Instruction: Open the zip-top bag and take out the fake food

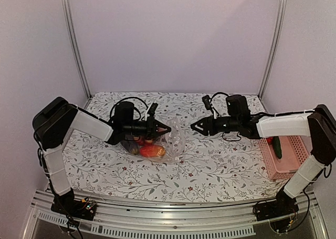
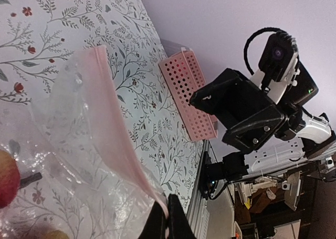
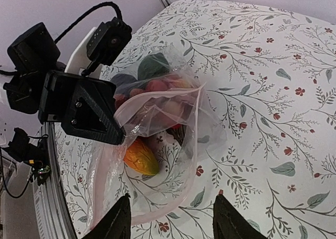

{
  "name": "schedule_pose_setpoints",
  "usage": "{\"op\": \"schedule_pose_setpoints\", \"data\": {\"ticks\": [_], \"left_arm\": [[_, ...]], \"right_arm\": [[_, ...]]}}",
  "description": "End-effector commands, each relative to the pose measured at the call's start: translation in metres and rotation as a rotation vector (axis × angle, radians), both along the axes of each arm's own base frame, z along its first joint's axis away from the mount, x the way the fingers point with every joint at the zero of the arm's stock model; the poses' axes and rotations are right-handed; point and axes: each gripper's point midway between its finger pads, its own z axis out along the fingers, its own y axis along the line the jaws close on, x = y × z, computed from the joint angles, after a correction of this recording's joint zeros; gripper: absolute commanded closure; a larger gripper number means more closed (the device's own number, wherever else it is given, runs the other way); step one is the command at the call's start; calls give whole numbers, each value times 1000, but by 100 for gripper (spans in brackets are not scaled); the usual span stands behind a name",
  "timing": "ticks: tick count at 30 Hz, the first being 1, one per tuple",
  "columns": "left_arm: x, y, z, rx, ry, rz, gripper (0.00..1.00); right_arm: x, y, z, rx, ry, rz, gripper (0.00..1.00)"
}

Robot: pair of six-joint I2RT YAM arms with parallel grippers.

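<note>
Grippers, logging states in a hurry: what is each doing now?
Left gripper: closed on the zip-top bag rim.
Right gripper: open, holding nothing.

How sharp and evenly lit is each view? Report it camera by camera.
Top external: soft, even light, faint shadows, the zip-top bag small and slightly fuzzy. Left wrist: frame tilted, bag film close and hazy, left hand dark at the bottom edge. Right wrist: sharpest on the fake food, mild sheen on the bag's creases.
</note>
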Motion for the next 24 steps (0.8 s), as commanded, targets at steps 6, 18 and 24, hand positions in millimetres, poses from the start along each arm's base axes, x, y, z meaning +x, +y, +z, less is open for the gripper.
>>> {"op": "schedule_pose_setpoints", "data": {"ticks": [6, 18, 24], "left_arm": [[-18, 5, 12, -15, -32, -27, 100], [-36, 7, 25, -73, -31, -91, 100], [-39, 6, 28, -93, -27, -103, 100]], "right_arm": [[-14, 71, -27, -47, -146, 186, 54], [-46, 118, -59, -153, -385, 337, 59], [-64, 134, -69, -173, -492, 408, 60]]}}
